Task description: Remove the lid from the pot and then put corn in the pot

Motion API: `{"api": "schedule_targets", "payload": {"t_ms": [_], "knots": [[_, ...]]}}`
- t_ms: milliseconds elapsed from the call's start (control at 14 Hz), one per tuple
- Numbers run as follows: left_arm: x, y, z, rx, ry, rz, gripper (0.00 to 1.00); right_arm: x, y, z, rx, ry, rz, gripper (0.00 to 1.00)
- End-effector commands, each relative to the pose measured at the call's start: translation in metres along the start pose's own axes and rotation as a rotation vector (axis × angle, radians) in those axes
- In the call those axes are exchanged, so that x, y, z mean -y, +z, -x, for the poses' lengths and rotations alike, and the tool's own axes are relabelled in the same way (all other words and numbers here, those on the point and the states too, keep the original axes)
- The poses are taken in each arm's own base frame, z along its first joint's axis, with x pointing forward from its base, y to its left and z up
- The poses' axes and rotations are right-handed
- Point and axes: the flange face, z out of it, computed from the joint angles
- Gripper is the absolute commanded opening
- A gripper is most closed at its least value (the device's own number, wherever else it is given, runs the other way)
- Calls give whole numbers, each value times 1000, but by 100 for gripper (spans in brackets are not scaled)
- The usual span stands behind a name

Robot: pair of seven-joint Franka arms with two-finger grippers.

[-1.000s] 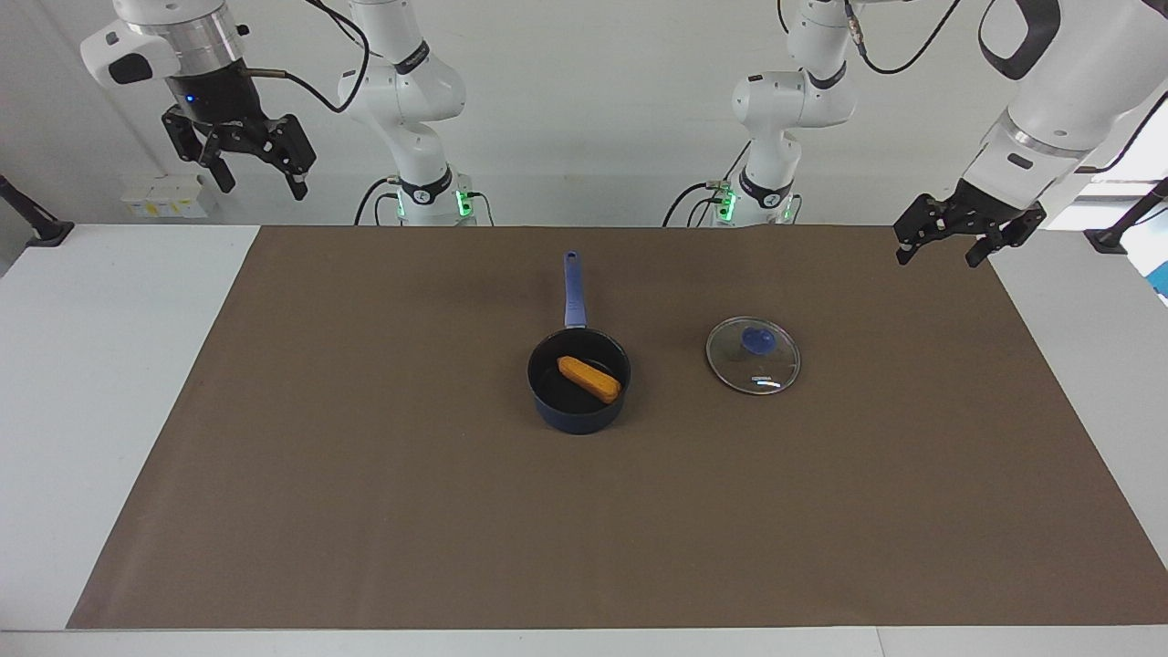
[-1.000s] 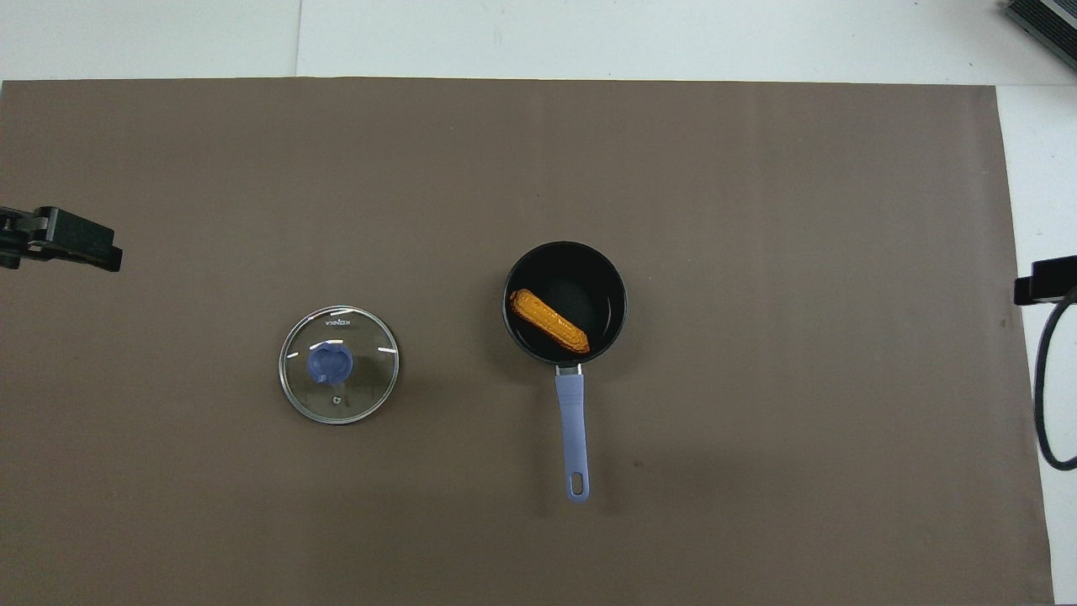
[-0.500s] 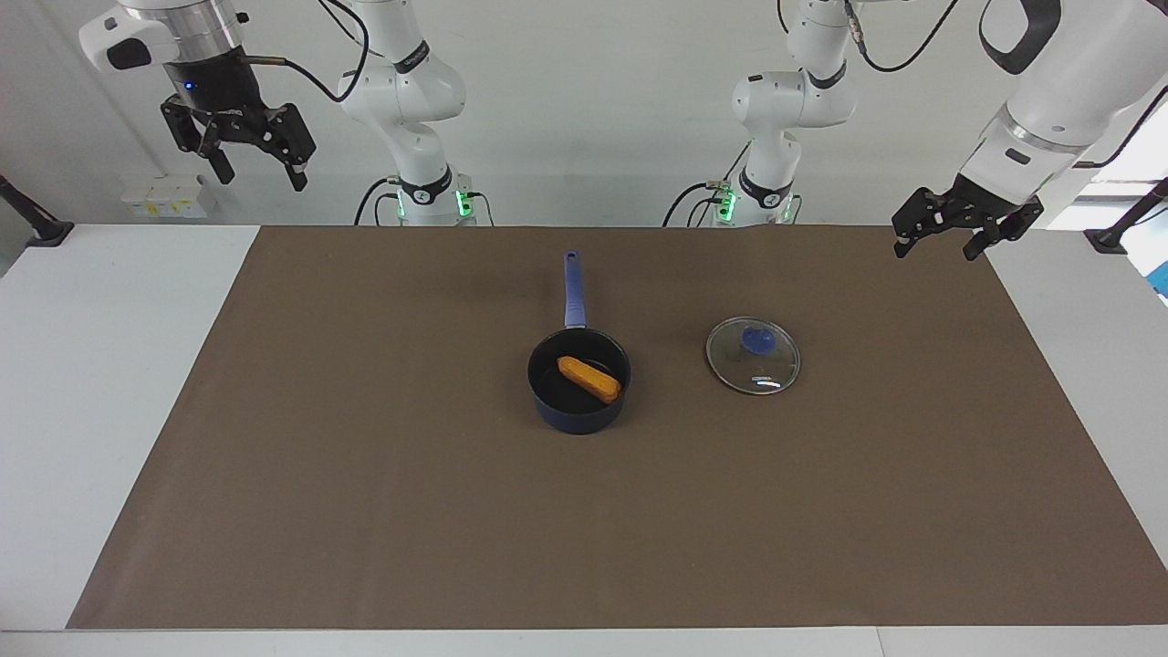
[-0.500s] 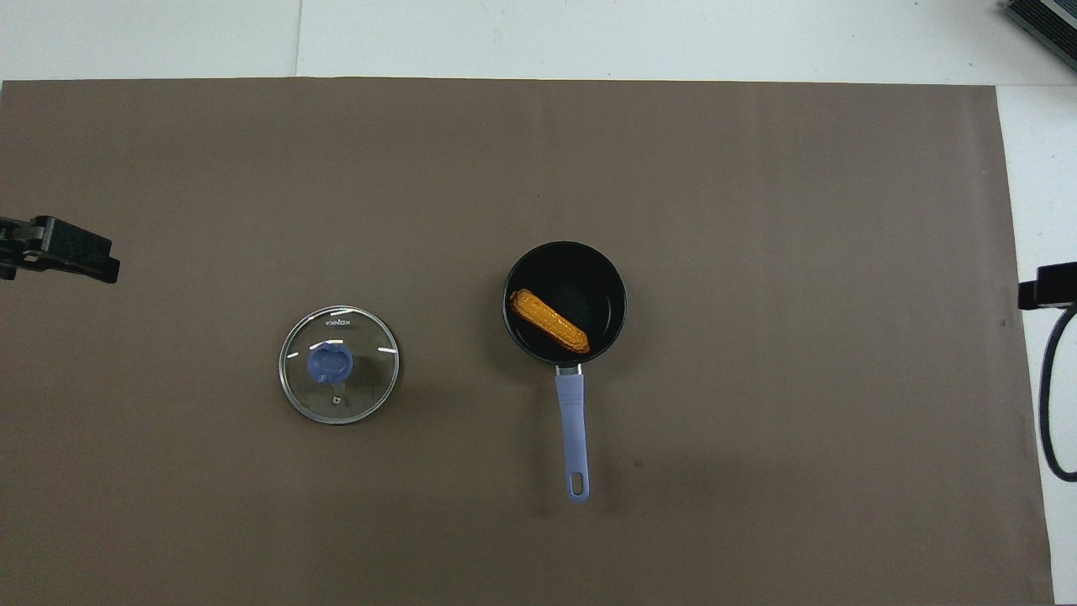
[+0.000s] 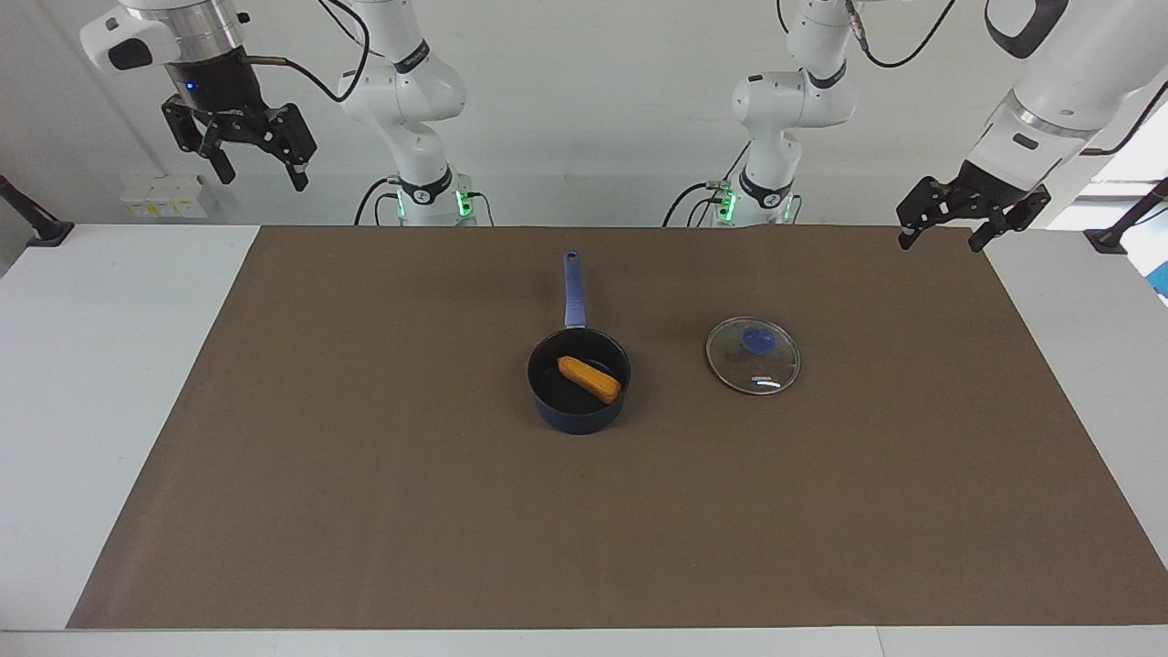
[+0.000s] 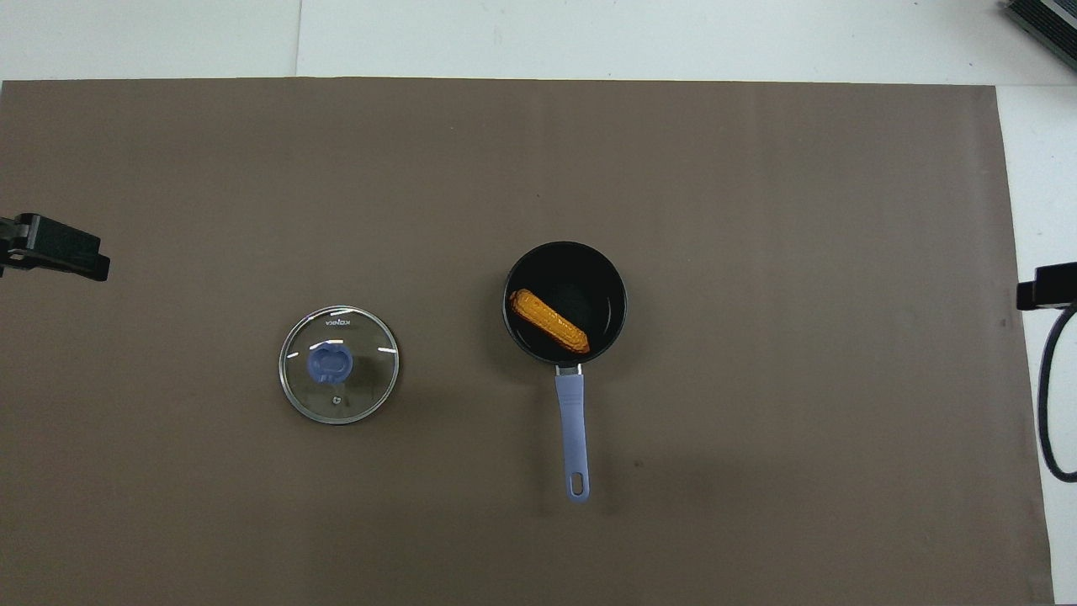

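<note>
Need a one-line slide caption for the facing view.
Corn lies in the pot, lid flat on the mat beside it; left hand and right hand raised, open, empty.

- A white table (image 5: pixel 109 383) fills most of the facing view, its bare surface showing along the left, right and bottom edges of the frame.
- A large brown mat (image 5: pixel 584 511) covers the table's middle, its edges straight and its surface matte.
- A plain white wall (image 5: pixel 593 109) runs across the top of the frame.
- A small pale yellow-white box (image 5: pixel 164 196) sits against the wall at upper left.
- Black clamp mounts (image 5: pixel 36 224) stand at both upper corners of the table.
- A bright window (image 5: pixel 1141 155) glows at upper right.
- In the overhead view, a dark slatted object (image 6: pixel 1043 21) shows in the top right corner.
- Light is even, shadows soft.
</note>
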Motion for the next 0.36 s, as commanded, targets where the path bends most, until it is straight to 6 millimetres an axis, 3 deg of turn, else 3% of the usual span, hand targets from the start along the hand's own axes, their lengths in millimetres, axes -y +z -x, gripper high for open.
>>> {"api": "schedule_targets", "payload": {"t_ms": [0, 286], "knots": [[2, -5, 4, -6, 1, -12, 100, 0, -1, 9, 12, -18, -11, 100], [1, -3, 4, 0, 1, -12, 100, -3, 1, 13, 20, -16, -12, 100]]}}
